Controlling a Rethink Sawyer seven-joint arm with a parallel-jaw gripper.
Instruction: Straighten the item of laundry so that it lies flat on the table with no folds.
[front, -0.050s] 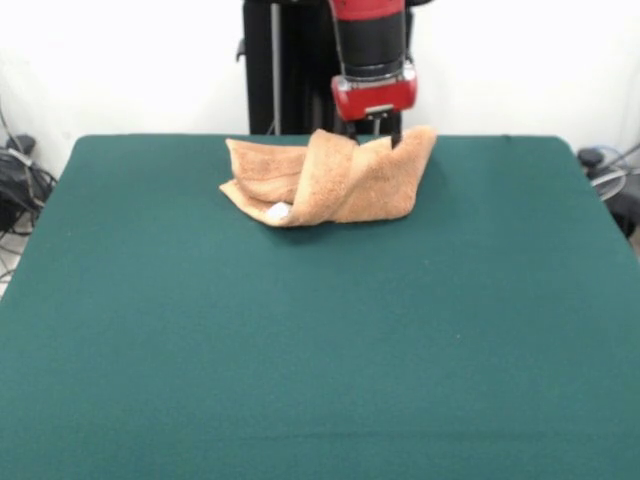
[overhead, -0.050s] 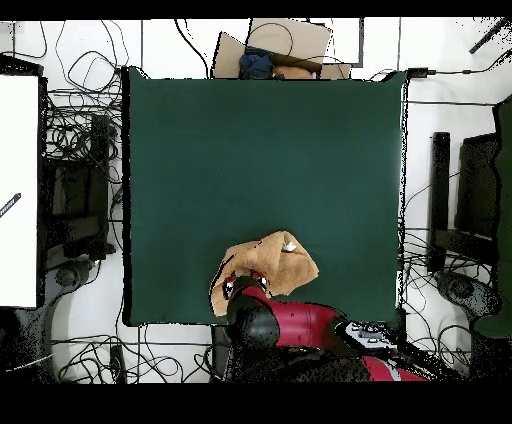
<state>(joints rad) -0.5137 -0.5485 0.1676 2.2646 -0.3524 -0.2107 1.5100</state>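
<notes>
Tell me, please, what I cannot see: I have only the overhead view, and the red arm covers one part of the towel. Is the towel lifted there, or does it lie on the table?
Observer: It is lifted. In the front view the gripper is at the top edge of the towel, and that side of the cloth stands up from the table.
Operator: And the other side of the towel, is it flat?
Observer: No. In the front view the side away from the gripper lies low on the table, but in folded layers, one over another.
</notes>
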